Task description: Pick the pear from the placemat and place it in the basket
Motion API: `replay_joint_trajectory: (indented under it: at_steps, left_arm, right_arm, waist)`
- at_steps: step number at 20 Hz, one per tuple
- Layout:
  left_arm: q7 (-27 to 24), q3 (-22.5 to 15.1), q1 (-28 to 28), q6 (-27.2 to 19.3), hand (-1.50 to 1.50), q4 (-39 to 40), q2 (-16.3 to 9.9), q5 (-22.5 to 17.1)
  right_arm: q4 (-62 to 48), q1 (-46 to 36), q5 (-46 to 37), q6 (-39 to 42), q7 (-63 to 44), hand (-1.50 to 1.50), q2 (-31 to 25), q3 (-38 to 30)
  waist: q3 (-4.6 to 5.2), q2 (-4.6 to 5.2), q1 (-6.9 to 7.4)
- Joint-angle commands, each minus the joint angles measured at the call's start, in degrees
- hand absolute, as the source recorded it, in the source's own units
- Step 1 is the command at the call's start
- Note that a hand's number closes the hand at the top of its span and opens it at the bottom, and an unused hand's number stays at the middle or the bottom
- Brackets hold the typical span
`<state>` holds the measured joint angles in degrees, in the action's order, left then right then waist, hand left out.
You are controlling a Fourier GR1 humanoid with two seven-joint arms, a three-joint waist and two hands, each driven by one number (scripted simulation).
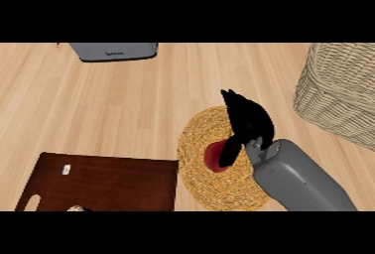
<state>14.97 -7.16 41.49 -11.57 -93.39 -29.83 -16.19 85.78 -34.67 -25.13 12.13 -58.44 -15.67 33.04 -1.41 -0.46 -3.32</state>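
A dark red pear point(215, 155), apparently, lies on the round woven straw placemat point(201, 149), just left of the right hand's point(249, 121) thumb and partly hidden by it. The pale wicker basket point(338, 94) stands to that hand's right, apart.

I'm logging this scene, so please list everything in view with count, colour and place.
Counter: one, light wood, fills the view.
Placemat: one, round, woven, golden, centre right.
Pear: one, red, on the placemat, partly hidden by the hand.
Basket: one, pale wicker, upper right, cut by the edge.
Toaster: one, grey, top left, only partly visible.
Board: one, dark brown, lower left, with small items on it too small to tell.
Right hand: one, black on a grey forearm, over the placemat, its fingers beside the pear.
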Motion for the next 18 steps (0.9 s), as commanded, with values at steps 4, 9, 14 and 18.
replay_joint_trajectory:
  at_steps: [4,9,14,18]
  left_arm:
    - [-1.88,-2.41,-14.98,1.48,0.00,-3.75,4.78,-0.95]
    - [-1.36,-1.67,-14.57,1.12,0.00,-4.29,4.16,-0.25]
    - [-2.14,-1.62,-14.65,1.83,0.00,-4.01,4.67,-0.25]
    - [-1.71,-2.32,-15.81,1.52,0.00,-3.23,5.62,0.48]
  right_arm:
    - [-2.39,0.74,-2.18,-0.87,-2.10,-1.50,1.27,0.50]
    - [-4.09,4.02,-2.54,-0.38,-3.79,-1.50,3.02,2.64]
    - [-5.58,5.77,-2.93,-0.67,-2.79,-1.50,3.15,3.20]
    - [-7.19,5.28,-4.73,-2.96,-2.04,-1.50,5.42,3.69]
  waist:
    - [1.69,0.50,-0.73]
    - [1.63,0.39,-0.82]
    - [1.62,0.29,-0.85]
    - [1.64,0.54,-0.69]
